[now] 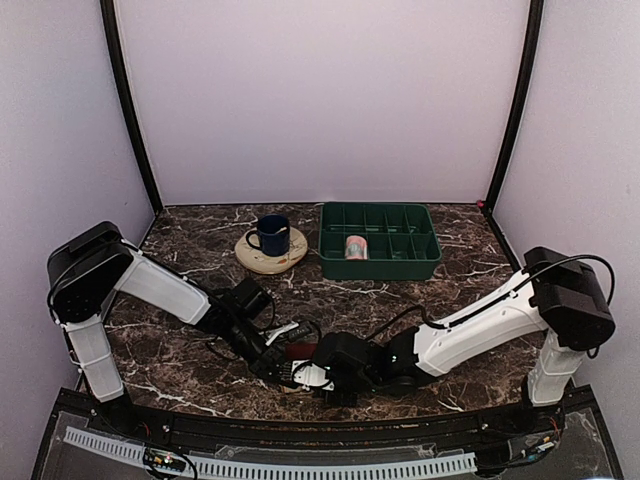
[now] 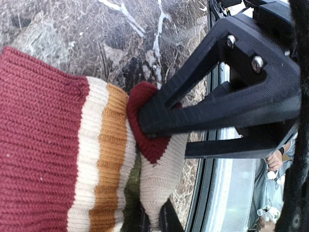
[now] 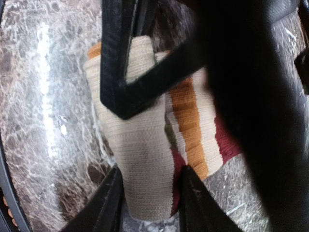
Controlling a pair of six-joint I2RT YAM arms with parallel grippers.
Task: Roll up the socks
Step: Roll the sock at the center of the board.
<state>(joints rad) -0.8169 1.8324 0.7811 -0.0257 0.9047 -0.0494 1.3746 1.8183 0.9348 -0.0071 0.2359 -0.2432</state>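
A striped sock (image 2: 48, 145), dark red with cream, orange and olive bands, lies near the table's front edge; only a red patch of the sock (image 1: 300, 352) shows between the arms in the top view. My left gripper (image 2: 157, 217) is shut on a cream fold of it. My right gripper (image 3: 149, 203) is closing on the rolled cream end of the sock (image 3: 145, 145), one finger on each side. The two grippers (image 1: 285, 362) (image 1: 318, 372) meet over the sock. The right gripper's black fingers (image 2: 217, 111) press on the red toe part.
A green compartment tray (image 1: 380, 262) at the back holds a rolled sock (image 1: 356, 247). A dark blue mug (image 1: 271, 235) stands on a round wooden coaster (image 1: 270, 256) left of the tray. The table's front rail (image 2: 212, 183) lies right beside the sock.
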